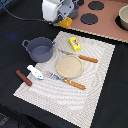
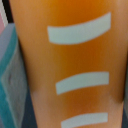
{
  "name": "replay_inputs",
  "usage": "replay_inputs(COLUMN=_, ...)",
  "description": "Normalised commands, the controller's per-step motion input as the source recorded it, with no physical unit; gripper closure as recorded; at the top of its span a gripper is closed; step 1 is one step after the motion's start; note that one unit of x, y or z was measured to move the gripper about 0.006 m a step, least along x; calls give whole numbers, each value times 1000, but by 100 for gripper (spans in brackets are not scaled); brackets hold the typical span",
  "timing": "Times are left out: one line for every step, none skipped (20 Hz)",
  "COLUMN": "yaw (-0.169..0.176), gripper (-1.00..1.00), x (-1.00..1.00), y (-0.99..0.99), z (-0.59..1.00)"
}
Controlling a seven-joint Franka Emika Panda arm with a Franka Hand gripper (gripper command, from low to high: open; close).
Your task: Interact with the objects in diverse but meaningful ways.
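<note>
Up top of the frame, the end effector (image 1: pixel 63 19) grips the orange-yellow bread block (image 1: pixel 65 22), raised above the striped mat (image 1: pixel 100 75).

**Layout of items on the mat**

A mat (image 1: pixel 95 75) fills the centre of the exterior view. On its upper left corner stands the pot (image 1: pixel 40 49). The plate (image 1: pixel 69 66) lies at mid-frame, right of the pot. The packet (image 1: pixel 74 44) lies above the plate. One utensil (image 1: pixel 86 58) lies at the plate's upper right, another (image 1: pixel 70 82) just below the plate. The white piece (image 1: pixel 35 72) lies at lower left, below the pot; the stick (image 1: pixel 23 77) lies left of it. The stove (image 1: pixel 102 17) occupies the upper right, beyond the mat. The gripper (image 1: pixel 64 20) hangs at top centre with the bread (image 1: pixel 65 22) in it, above the mat's upper edge.
</note>
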Motion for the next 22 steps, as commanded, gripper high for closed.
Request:
replay_inputs(yaw=87, gripper=100, x=-963, y=111, z=-369)
replay_inputs(yaw=87, gripper=100, x=-966, y=111, z=-366)
replay_inputs(yaw=88, gripper=100, x=-966, y=106, z=-369)
replay_inputs(yaw=88, gripper=100, x=-966, y=106, z=-377)
replay_inputs(yaw=88, gripper=100, x=-966, y=106, z=-389)
replay_inputs(yaw=88, gripper=100, x=-963, y=100, z=-411)
replay_inputs(yaw=90, gripper=100, x=-963, y=80, z=-431)
replay_inputs(yaw=77, gripper=100, x=-900, y=26, z=-463)
replay_inputs(yaw=59, gripper=100, x=-851, y=0, z=-503)
replay_inputs(yaw=57, gripper=100, x=-789, y=0, z=-506)
replay_inputs(yaw=55, gripper=100, x=-711, y=0, z=-509)
replay_inputs(yaw=44, gripper=100, x=-631, y=0, z=-506)
replay_inputs(yaw=25, gripper=100, x=-534, y=-20, z=-514)
replay_inputs(yaw=2, gripper=100, x=-346, y=0, z=-511)
replay_inputs(yaw=0, gripper=100, x=-249, y=17, z=-466)
replay_inputs(yaw=0, gripper=100, x=-117, y=97, z=-426)
replay_inputs(yaw=0, gripper=100, x=-77, y=94, z=-446)
replay_inputs(yaw=0, gripper=100, x=-100, y=43, z=-477)
replay_inputs(yaw=0, gripper=100, x=-203, y=26, z=-494)
replay_inputs(yaw=0, gripper=100, x=-226, y=20, z=-491)
replay_inputs(yaw=0, gripper=100, x=-240, y=0, z=-503)
replay_inputs(yaw=0, gripper=100, x=-249, y=0, z=-491)
